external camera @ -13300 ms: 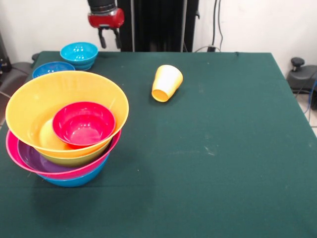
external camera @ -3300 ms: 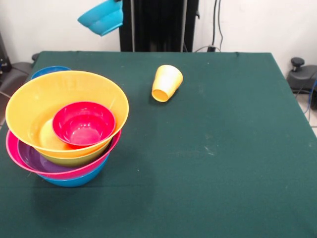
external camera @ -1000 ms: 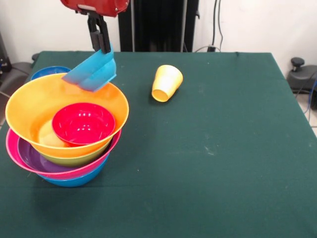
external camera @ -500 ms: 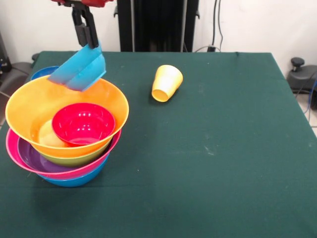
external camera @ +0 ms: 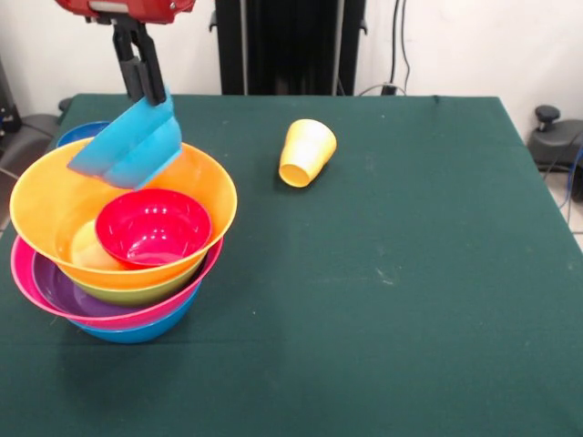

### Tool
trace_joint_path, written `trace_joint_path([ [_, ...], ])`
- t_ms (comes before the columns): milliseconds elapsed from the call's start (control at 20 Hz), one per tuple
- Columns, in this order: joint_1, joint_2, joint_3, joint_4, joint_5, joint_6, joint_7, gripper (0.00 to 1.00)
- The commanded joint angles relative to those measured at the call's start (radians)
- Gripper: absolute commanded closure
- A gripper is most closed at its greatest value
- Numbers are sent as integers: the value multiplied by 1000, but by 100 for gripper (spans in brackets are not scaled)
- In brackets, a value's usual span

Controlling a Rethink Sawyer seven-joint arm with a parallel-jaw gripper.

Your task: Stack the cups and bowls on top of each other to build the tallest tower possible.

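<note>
The tower [external camera: 118,264] stands at the table's left: a blue bowl at the bottom, then pink, purple, green and a large orange bowl [external camera: 55,196], with a small red bowl [external camera: 153,228] inside it. My gripper [external camera: 146,89] is shut on the rim of a light blue bowl [external camera: 127,146], which hangs tilted over the orange bowl's far rim. A yellow-orange cup [external camera: 306,152] lies on its side in the middle of the table, base toward the camera. A dark blue bowl [external camera: 80,133] peeks out behind the tower.
The green table [external camera: 383,273] ends at its right edge near cables and a black stand [external camera: 550,137]. A dark pedestal [external camera: 290,45] rises behind the far edge.
The gripper, carrying the light blue bowl, has moved left and slightly down, from beside the orange bowl's far right rim to over its far side.
</note>
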Motion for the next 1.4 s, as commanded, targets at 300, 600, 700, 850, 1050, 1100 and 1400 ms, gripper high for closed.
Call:
trace_joint_path([
  [300, 23, 65, 17, -31, -64, 19, -267, 0],
  [600, 28, 50, 10, -7, -74, -14, -236, 0],
  [700, 34, 56, 5, -22, -80, -11, -232, 0],
  [850, 33, 58, -1, -2, -81, -46, -198, 0],
  [1050, 35, 49, -13, 54, -84, -95, -150, 0],
  [1100, 39, 42, -21, 71, -85, -100, -133, 0],
  [1400, 28, -40, -57, 219, -70, -123, -71, 0],
])
